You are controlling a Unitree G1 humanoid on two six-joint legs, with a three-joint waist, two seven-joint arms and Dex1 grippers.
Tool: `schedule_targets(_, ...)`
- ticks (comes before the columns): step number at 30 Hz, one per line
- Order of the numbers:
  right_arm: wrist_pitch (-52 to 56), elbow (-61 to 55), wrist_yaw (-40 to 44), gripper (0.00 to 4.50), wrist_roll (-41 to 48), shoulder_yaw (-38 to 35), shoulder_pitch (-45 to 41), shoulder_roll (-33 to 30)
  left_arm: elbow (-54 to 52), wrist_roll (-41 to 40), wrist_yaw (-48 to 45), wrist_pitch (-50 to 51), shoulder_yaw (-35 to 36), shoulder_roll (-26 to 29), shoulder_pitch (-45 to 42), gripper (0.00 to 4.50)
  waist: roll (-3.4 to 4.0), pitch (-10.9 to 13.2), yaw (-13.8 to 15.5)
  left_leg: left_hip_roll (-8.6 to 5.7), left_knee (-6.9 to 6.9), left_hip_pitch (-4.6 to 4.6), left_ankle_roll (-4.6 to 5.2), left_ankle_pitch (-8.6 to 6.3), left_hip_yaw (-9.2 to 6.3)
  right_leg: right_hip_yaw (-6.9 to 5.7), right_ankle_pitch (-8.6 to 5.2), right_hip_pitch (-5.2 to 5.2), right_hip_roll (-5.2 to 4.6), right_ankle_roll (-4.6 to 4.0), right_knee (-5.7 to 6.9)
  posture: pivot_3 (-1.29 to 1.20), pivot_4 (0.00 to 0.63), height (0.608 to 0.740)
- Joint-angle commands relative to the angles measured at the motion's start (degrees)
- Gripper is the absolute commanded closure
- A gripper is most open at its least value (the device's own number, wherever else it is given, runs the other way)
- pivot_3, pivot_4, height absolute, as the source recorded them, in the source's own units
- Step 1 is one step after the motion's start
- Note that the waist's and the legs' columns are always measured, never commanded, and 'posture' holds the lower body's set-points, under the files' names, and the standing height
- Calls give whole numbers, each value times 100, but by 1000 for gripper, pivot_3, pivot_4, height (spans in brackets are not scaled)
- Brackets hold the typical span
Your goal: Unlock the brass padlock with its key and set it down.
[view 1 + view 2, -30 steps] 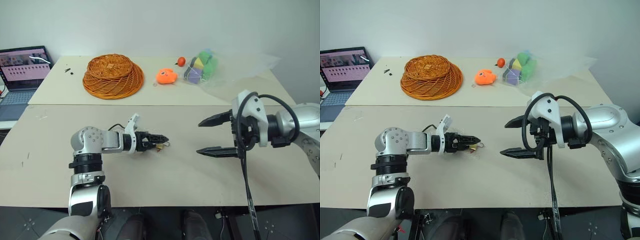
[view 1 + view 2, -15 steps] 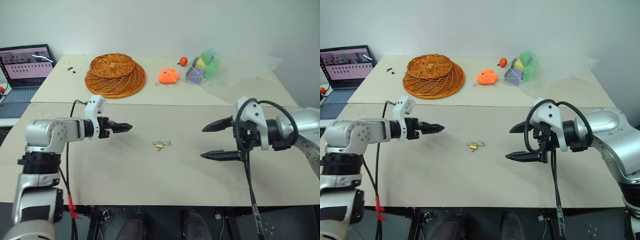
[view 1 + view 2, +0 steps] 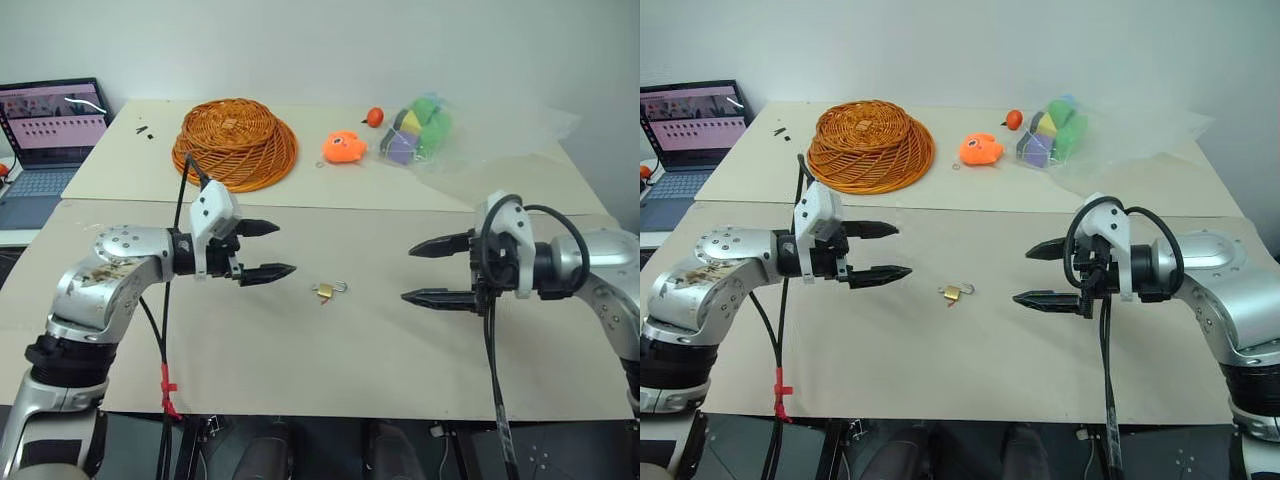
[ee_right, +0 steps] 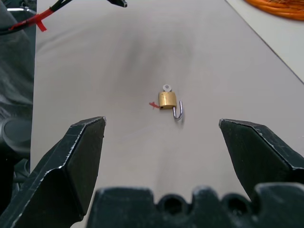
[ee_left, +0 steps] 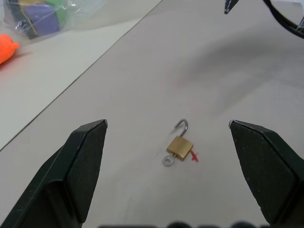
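a: where is the brass padlock [image 3: 324,290] now?

b: it lies on the table [image 3: 330,350], between the two arms, with its shackle swung open and the key in the body. nothing touches it.

a: and the left gripper [image 3: 268,249]?

b: it hangs above the table with the fingers wide apart, holding nothing.

a: the right gripper [image 3: 428,271]?

b: the same, spread wide and empty, pointing toward the padlock from the other side.
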Motion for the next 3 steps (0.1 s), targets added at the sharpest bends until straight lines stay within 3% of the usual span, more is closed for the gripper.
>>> schedule_targets(1, -185, -1, -69, 0, 51, -282, -65, 16, -201, -58, 55, -68, 156, -52, -150, 123, 0, 0, -5, 0, 0, 1, 0, 0, 0, 0, 0, 0, 0, 0, 3, 0, 150, 740)
schedule_targets(3, -220, 27, -78, 0, 28, -263, -61, 21, -197, -38, 82, -88, 136, -77, -152, 123, 0, 0, -7, 1, 0, 3, 0, 0, 0, 0, 0, 1, 1, 0, 19, 0, 150, 740)
